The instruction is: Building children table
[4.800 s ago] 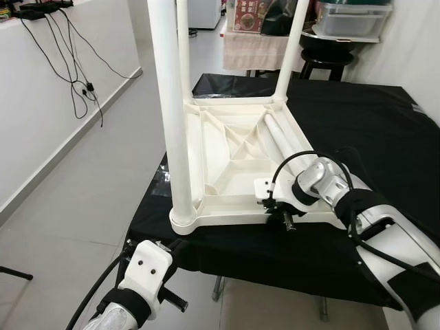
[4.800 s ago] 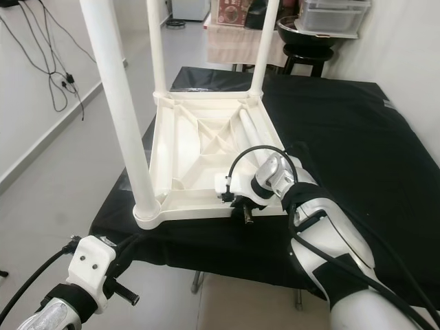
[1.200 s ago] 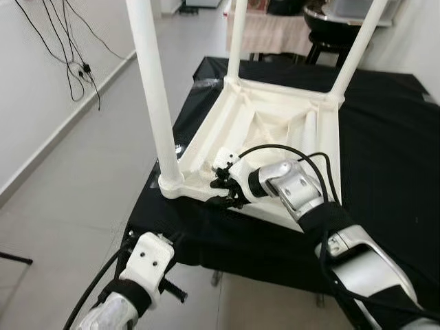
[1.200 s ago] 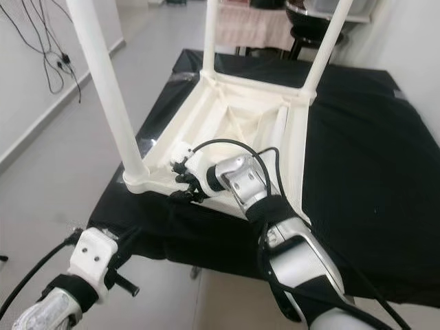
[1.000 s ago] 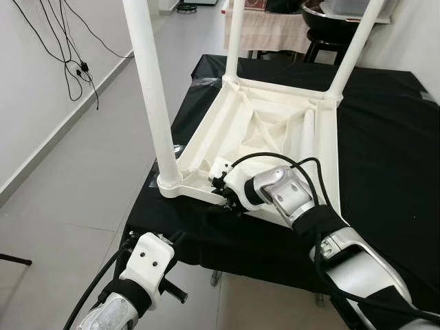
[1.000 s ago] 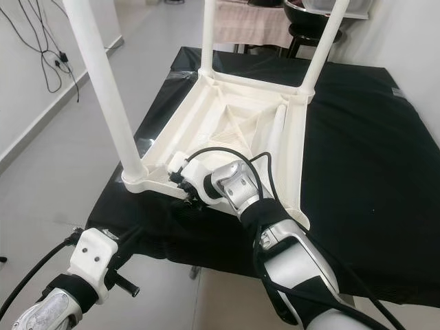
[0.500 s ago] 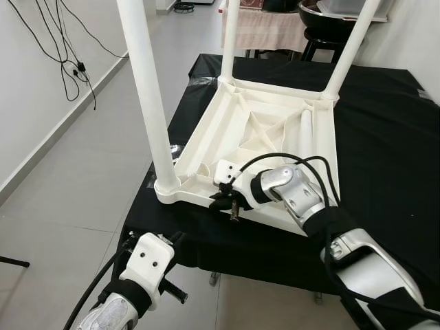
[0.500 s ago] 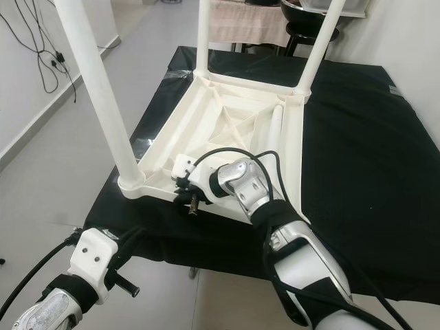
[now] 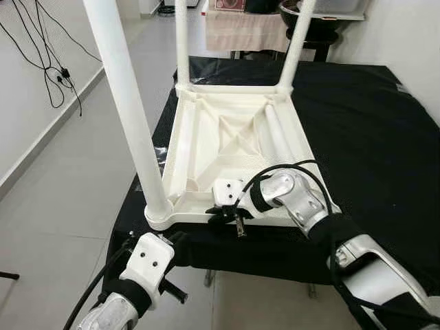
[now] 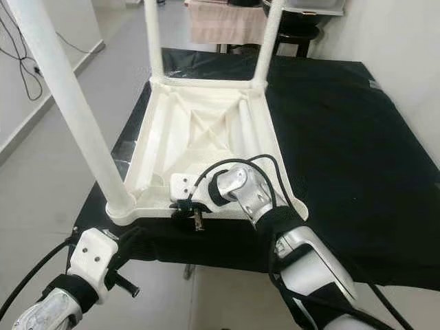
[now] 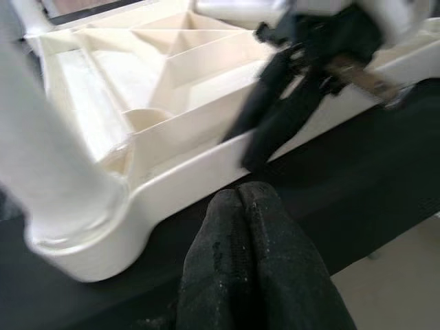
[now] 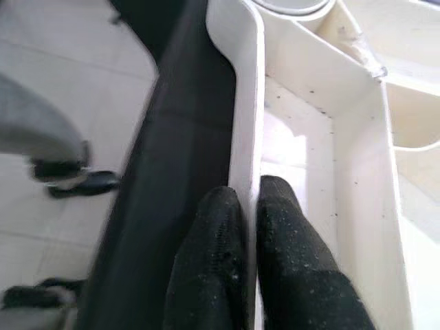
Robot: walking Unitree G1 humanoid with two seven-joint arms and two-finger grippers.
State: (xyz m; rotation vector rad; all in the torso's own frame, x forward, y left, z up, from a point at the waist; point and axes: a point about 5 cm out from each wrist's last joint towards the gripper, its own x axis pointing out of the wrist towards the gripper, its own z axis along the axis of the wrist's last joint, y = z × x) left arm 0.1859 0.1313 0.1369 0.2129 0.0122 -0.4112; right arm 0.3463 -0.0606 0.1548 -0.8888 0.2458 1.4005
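A white children's table top [image 9: 180,158] lies upside down on the black-covered table [image 9: 371,124]. Three white legs stand up from its corners: the near left leg [image 9: 127,103], the far left leg [image 9: 182,41] and the far right leg [image 9: 295,41]. A loose leg [image 9: 278,137] lies inside the ribbed underside by the right rim. My right gripper [image 9: 223,214] is shut on the near rim [image 12: 246,103], one finger on each side of it. My left gripper [image 9: 173,240] hangs shut and holds nothing, just in front of the table's front edge, near the near left corner [image 11: 89,227].
Grey tiled floor [image 9: 62,179] runs along the left of the black table. A white wall with hanging cables [image 9: 48,75] stands further left. A dark stool [image 9: 323,34] and a cloth-covered stand [image 9: 240,24] sit beyond the far edge.
The table top has swung round on the cloth and now sits square to the table's front edge. My right gripper stayed on the near rim. The left arm has not moved.
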